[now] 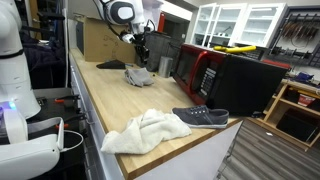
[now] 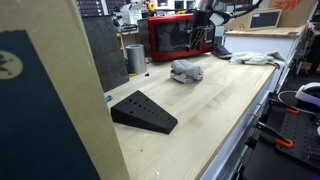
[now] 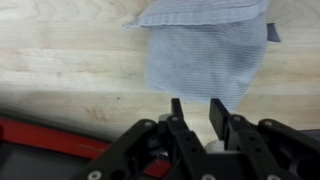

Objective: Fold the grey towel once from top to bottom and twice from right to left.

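Note:
The grey towel [image 1: 140, 75] lies bunched and partly folded on the far part of the wooden table [image 1: 110, 105]; it also shows in an exterior view [image 2: 186, 71]. In the wrist view it is a flat grey-blue cloth [image 3: 205, 50] with a folded edge at the top. My gripper [image 3: 197, 112] hangs just above the towel's near edge. Its two fingers stand a small gap apart with nothing between them. In both exterior views the gripper [image 1: 141, 56] [image 2: 204, 42] is over the towel.
A white towel [image 1: 148, 130] and a dark shoe [image 1: 200, 116] lie near the table's front corner. A red microwave [image 2: 175, 38] and a metal cup [image 2: 135, 57] stand at the back. A black wedge [image 2: 143, 110] sits on the table.

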